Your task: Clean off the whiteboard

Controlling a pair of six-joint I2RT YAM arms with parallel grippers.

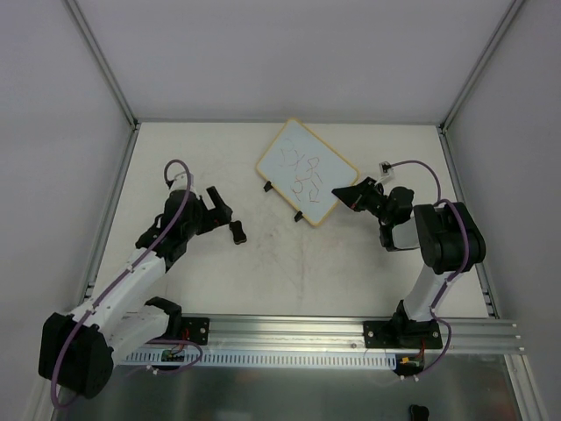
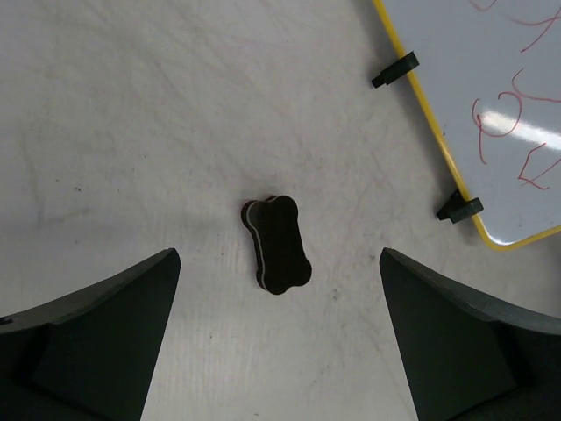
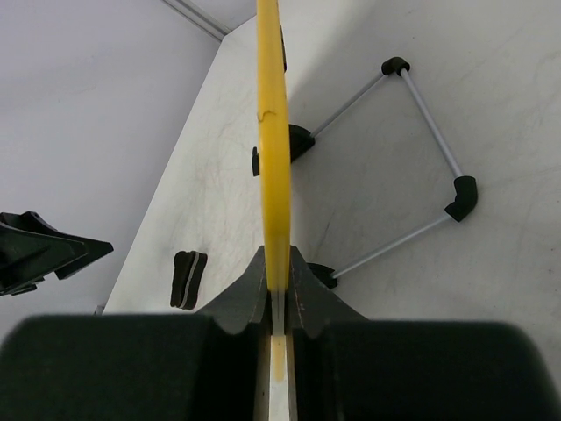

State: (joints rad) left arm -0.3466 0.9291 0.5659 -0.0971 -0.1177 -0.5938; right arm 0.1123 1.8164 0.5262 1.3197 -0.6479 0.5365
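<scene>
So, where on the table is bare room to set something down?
The largest bare patch is the near middle of the table, between the whiteboard and the rail. The far left corner is also bare. It is crowded between the left gripper, the eraser and the board's clips; the right gripper clamps the board's edge.

I count one whiteboard [image 1: 307, 171], and on its near-left edge two black clips [image 1: 267, 186], the second at [image 1: 299, 216]. My right wrist view shows three thin rods [image 3: 429, 123] joined by two black corner pieces [image 3: 395, 65]. One black eraser [image 1: 237, 232] lies on the one table [image 1: 368, 281]. I have two end effectors: left end effector [image 1: 223, 213] and right end effector [image 1: 344, 193]. The red scribbles [image 1: 302, 167] run together, so I cannot number them.
</scene>
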